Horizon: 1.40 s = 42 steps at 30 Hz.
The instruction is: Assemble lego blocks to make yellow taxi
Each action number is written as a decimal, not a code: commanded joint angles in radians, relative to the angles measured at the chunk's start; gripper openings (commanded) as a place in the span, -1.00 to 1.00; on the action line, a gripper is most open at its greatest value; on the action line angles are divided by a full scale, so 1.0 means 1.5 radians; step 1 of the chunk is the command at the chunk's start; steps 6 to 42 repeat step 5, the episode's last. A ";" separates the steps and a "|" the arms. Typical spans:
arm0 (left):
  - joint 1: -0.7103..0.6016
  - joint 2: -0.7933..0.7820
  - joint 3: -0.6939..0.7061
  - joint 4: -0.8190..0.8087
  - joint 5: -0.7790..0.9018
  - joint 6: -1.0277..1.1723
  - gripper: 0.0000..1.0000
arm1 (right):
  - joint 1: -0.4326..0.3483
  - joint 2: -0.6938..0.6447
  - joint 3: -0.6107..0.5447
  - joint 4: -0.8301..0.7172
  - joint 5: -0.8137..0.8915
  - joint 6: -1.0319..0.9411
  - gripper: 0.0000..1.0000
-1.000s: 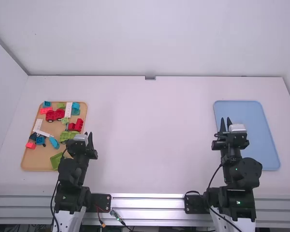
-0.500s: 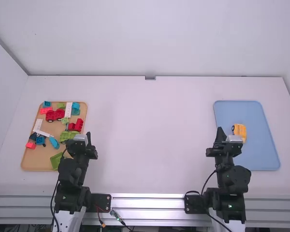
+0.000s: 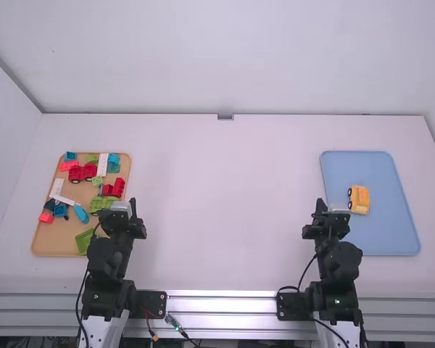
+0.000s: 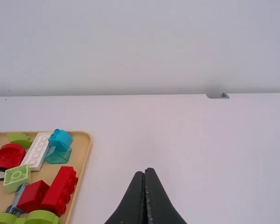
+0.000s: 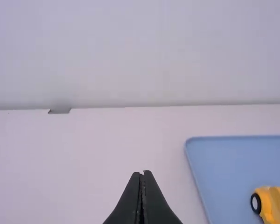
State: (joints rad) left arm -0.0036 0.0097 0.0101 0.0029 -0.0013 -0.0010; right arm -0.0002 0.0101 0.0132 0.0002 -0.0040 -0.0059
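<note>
The last step, setting the built taxi [image 3: 359,200] down, looks to be in hand and likely done, since it sits on the blue tray [image 3: 402,235] around mid-length, a bit nearer the left edge than the right; the next move probably calls only for leaving it be and parking the arms. Both the left gripper [image 4: 144,171] and the right gripper [image 5: 143,172] have their fingers pressed together, with nothing between them. I count one taxi, one blue tray, one tan tray [image 3: 47,246] toward the table's [image 3: 225,217] left edge, one red car [image 4: 7,156] and at least two white blocks [image 3: 103,164], the other pieces being too jumbled to count.
</note>
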 commanded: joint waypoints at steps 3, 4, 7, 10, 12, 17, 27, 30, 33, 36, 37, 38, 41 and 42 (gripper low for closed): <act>0.002 -0.006 -0.007 -0.002 0.001 0.001 -1.00 | 0.000 -0.007 -0.009 0.000 0.003 0.004 -1.00; 0.002 -0.006 -0.007 -0.002 0.001 0.001 -1.00 | 0.000 -0.007 -0.009 0.000 0.003 0.004 -1.00; 0.002 -0.006 -0.007 -0.002 0.001 0.001 -1.00 | 0.000 -0.007 -0.009 0.000 0.003 0.004 -1.00; 0.002 -0.006 -0.007 -0.002 0.001 0.001 -1.00 | 0.000 -0.007 -0.009 0.000 0.003 0.004 -1.00; 0.002 -0.006 -0.007 -0.002 0.001 0.001 -1.00 | 0.000 -0.007 -0.009 0.000 0.003 0.004 -1.00; 0.002 -0.006 -0.007 -0.002 0.001 0.001 -1.00 | 0.000 -0.007 -0.009 0.000 0.003 0.004 -1.00; 0.002 -0.006 -0.007 -0.002 0.001 0.001 -1.00 | 0.000 -0.007 -0.009 0.000 0.003 0.004 -1.00; 0.002 -0.006 -0.007 -0.002 0.001 0.001 -1.00 | 0.000 -0.007 -0.009 0.000 0.003 0.004 -1.00; 0.002 -0.006 -0.007 -0.002 0.001 0.001 -1.00 | 0.000 -0.007 -0.009 0.000 0.003 0.004 -1.00; 0.002 -0.006 -0.007 -0.002 0.001 0.001 -1.00 | 0.000 -0.007 -0.009 0.000 0.003 0.004 -1.00; 0.002 -0.006 -0.007 -0.002 0.001 0.001 -1.00 | 0.000 -0.007 -0.009 0.000 0.003 0.004 -1.00; 0.002 -0.006 -0.007 -0.002 0.001 0.001 -1.00 | 0.000 -0.007 -0.009 0.000 0.003 0.004 -1.00; 0.002 -0.006 -0.007 -0.002 0.001 0.001 -1.00 | 0.000 -0.007 -0.009 0.000 0.003 0.004 -1.00; 0.002 -0.006 -0.007 -0.002 0.001 0.001 -1.00 | 0.000 -0.007 -0.009 0.000 0.003 0.004 -1.00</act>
